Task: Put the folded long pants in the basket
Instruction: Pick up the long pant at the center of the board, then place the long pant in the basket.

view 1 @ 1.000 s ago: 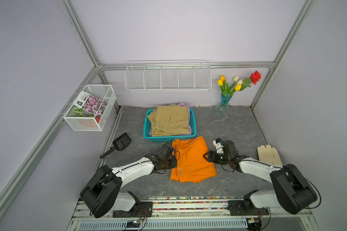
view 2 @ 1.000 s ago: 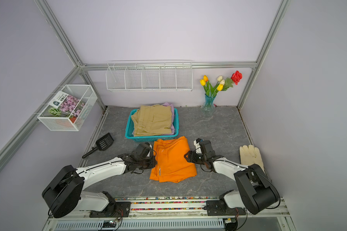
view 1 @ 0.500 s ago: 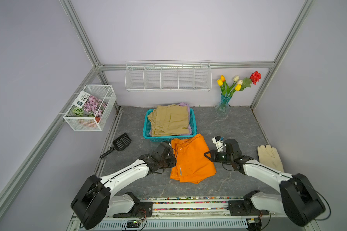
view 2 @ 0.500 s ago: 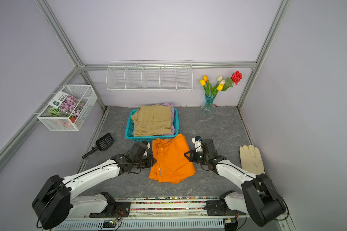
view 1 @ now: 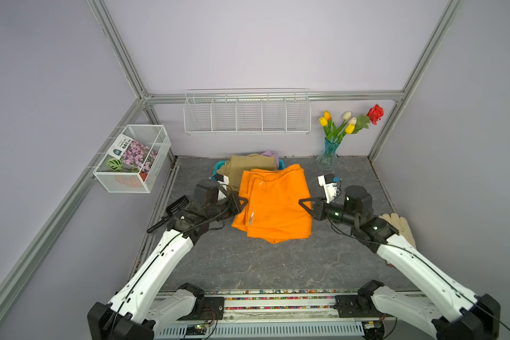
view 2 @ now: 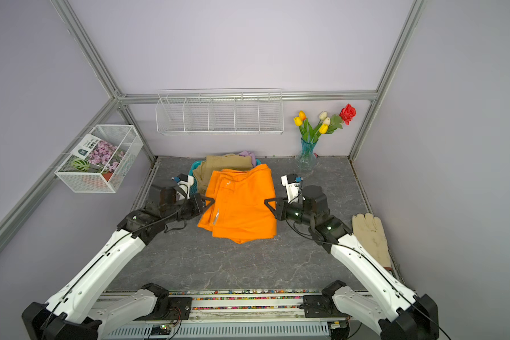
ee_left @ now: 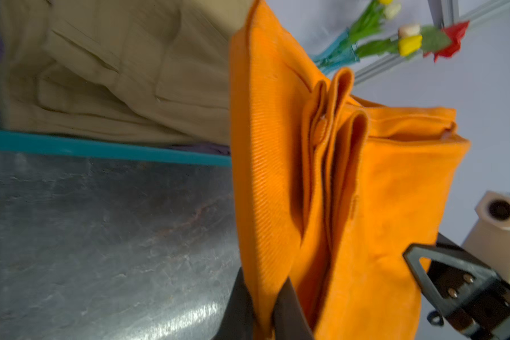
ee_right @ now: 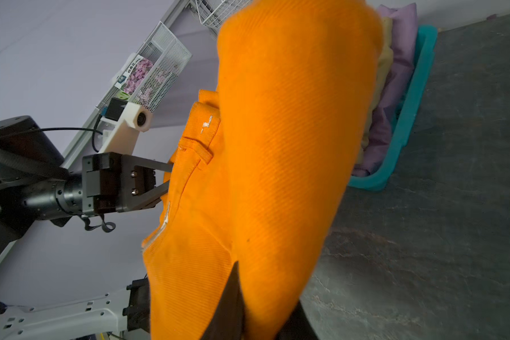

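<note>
At the back of the counter point(view 1: 248, 265) we list the teal basket point(view 1: 217, 167), holding the khaki pants point(view 1: 248, 164) on top and the lilac pants point(view 1: 270, 153) beneath, a lilac corner showing at the far right. Whatever lies lower we cannot see, and most of the basket's rim is covered in both top views. On the left wall, a white mesh box point(view 1: 124, 182) holds a flower-print packet point(view 1: 133, 150) and a leaf-patterned item too small to identify. On the back wall hangs a long white wire rack point(view 1: 247, 114); to its right, on the counter, a glass vase point(view 1: 326, 157) holds flowers point(view 1: 349, 125). Held up between the two arms, just in front of the basket, are the orange pants point(view 1: 277, 206). The left pincer point(view 1: 245, 202) is clenched on their left edge and the right pincer point(view 1: 302, 203) on their right edge, with cloth pinched between the fingers in each wrist view. Their long axis runs from near to far, the far end overlapping the basket's front and the khaki pants, the near end sagging toward the counter; we cannot tell whether it touches. The edge with belt loop and zip faces the left arm. Partly hidden: a cream glove point(view 1: 402, 226) behind the right arm, a black scoop point(view 1: 177, 206) behind the left.
</note>
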Motion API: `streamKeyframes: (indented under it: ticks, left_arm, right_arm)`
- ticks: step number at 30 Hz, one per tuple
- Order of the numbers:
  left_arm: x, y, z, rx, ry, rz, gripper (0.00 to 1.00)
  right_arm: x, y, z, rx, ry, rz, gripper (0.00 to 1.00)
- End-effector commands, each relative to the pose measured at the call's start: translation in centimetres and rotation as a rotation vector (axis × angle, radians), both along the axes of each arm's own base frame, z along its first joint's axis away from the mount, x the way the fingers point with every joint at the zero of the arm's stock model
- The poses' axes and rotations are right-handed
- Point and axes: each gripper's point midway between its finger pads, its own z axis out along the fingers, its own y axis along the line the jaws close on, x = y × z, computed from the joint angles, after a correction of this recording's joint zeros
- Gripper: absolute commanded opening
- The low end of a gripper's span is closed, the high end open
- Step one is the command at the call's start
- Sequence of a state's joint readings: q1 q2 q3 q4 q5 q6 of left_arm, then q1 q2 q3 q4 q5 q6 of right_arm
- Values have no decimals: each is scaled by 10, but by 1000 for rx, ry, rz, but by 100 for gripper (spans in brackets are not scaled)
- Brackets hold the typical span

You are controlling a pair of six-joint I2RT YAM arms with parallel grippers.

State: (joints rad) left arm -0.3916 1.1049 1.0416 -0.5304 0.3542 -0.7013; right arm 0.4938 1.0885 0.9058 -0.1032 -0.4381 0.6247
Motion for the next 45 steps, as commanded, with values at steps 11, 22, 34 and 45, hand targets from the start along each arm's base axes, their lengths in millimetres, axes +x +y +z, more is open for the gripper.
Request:
streamKeyframes:
  ticks: [11,22,34,45]
  left_arm:
    - [134,34,15,-52,-9,74,0]
    - [225,79,-57,-81,121,95,0]
    - [208,81,-57,-86,88,113,0]
    - [204,89,-97,-59,188,139,0]
  right_arm:
    - [156,77,-13,-6,35,54,0]
    - [263,79,-103,-63,195,40,0]
    - [232,49,-103,-217,175,-64,0]
    - [221,51,-152,-335,249,-79,0]
